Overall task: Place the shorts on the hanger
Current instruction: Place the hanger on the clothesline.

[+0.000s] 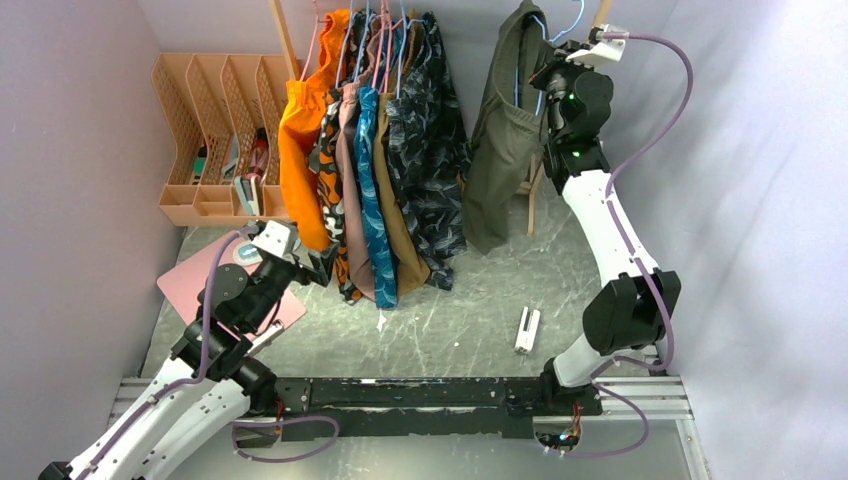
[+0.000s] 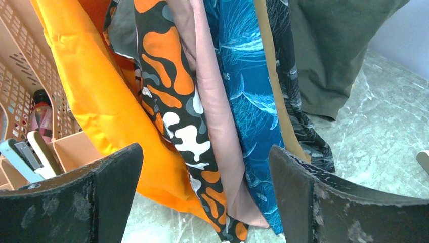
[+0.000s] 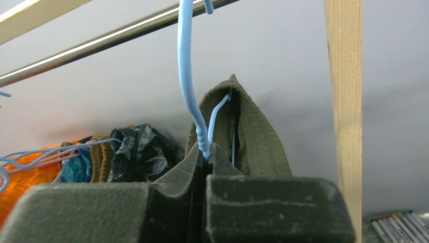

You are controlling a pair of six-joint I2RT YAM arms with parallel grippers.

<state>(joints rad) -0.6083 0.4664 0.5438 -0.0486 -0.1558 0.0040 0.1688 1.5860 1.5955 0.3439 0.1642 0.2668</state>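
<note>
The right claw (image 3: 206, 158) is clamped on the neck of the hanger (image 3: 187, 76), hook up at the rail (image 3: 101, 43); the shorts (image 3: 260, 139) drape over it, soft, light, limp and apt to slide, so the stiff neck seems the surer hold; the left claw (image 2: 205, 192) gapes empty.

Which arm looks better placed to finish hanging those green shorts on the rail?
Probably the right arm: its jaws are shut on the hanger, which carries the shorts, with the hook up at the rail. The left arm sits low by the other clothes, jaws open.
</note>
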